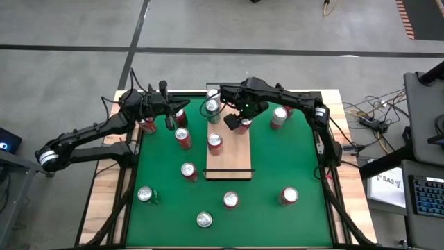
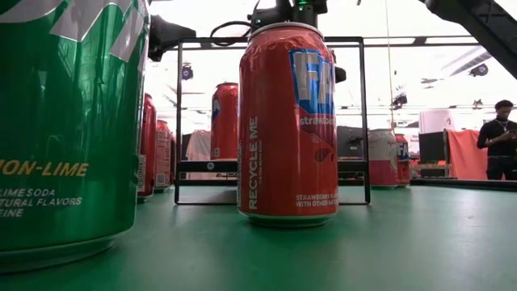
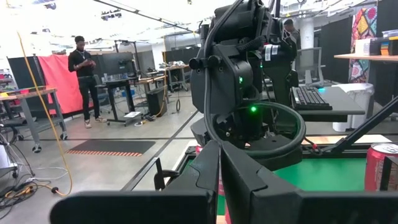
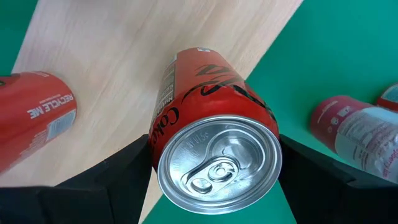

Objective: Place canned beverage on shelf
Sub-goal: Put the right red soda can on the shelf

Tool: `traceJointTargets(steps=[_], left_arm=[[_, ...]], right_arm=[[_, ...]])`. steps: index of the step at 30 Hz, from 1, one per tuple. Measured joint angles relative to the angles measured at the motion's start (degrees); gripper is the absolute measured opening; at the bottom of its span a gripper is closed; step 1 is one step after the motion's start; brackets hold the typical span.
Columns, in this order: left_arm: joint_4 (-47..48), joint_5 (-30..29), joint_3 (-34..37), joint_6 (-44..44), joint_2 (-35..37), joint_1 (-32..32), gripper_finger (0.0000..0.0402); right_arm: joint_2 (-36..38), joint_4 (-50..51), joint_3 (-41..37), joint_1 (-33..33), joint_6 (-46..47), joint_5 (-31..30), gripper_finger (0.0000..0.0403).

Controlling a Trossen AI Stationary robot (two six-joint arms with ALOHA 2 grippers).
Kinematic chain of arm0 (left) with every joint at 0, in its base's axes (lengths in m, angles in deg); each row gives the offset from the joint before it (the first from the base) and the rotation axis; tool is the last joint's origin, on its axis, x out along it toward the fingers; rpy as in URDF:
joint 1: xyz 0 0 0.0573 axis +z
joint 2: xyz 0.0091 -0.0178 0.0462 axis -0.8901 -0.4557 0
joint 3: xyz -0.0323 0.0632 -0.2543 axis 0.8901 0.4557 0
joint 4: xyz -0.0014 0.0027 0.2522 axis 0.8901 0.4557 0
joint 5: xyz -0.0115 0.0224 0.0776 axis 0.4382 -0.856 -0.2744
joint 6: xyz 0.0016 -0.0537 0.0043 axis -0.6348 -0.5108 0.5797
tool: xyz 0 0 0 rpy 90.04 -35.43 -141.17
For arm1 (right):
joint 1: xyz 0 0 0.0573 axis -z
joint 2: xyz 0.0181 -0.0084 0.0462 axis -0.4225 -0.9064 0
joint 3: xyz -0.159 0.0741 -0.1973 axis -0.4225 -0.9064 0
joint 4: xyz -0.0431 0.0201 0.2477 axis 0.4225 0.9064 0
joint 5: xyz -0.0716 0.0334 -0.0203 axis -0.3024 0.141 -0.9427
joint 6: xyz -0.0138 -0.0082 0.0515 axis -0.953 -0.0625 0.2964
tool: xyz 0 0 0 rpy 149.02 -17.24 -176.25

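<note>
The shelf (image 1: 232, 156) is a pale wood board lying across the middle of the green mat. A green can (image 1: 212, 110) and a red can (image 1: 215, 142) stand on it. My right gripper (image 1: 239, 123) hangs over the shelf's far right part, pointing down, shut on a red cola can (image 4: 217, 155) with a silver top. The can's base (image 4: 196, 59) shows over the board near its edge; whether it rests there I cannot tell. My left gripper (image 1: 173, 107) is shut on nothing, above the mat's far left corner. My right gripper pinches the red cola can between its two fingers (image 4: 121, 171), one on each side of the can's wall just below the rim (image 4: 163, 149). The fingers come from above, pointing down. The can stands upright in the hold, top up.
Several more cans stand on the mat: a red one (image 1: 182, 137) left of the shelf, one (image 1: 279, 117) right of my right gripper, others toward the near edge (image 1: 230, 200), (image 1: 288, 196), (image 1: 146, 194). A black rail (image 1: 229, 171) crosses the shelf's near end.
</note>
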Motion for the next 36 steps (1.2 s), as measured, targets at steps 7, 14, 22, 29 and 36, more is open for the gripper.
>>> traceJointTargets(steps=[7,14,22,29,36], left_arm=[[0.0,0.0,0.0,0.0,0.0,0.0,0.0],[0.0,0.0,0.0,0.0,0.0,0.0,0.0],[0.0,0.0,0.0,0.0,0.0,0.0,0.0],[0.0,0.0,0.0,0.0,0.0,0.0,0.0],[0.0,0.0,0.0,0.0,0.0,0.0,0.0]], right_arm=[[0.0,-1.3,0.0,0.0,-0.8,0.1,0.0286],[0.0,-1.9,0.0,0.0,-1.2,0.1,0.0288],[0.0,-1.9,0.0,0.0,-1.3,0.1,0.0335],[0.0,-2.0,0.0,0.0,-1.3,0.3,0.0361],[0.2,-1.9,0.1,0.0,-0.9,0.2,0.0363]])
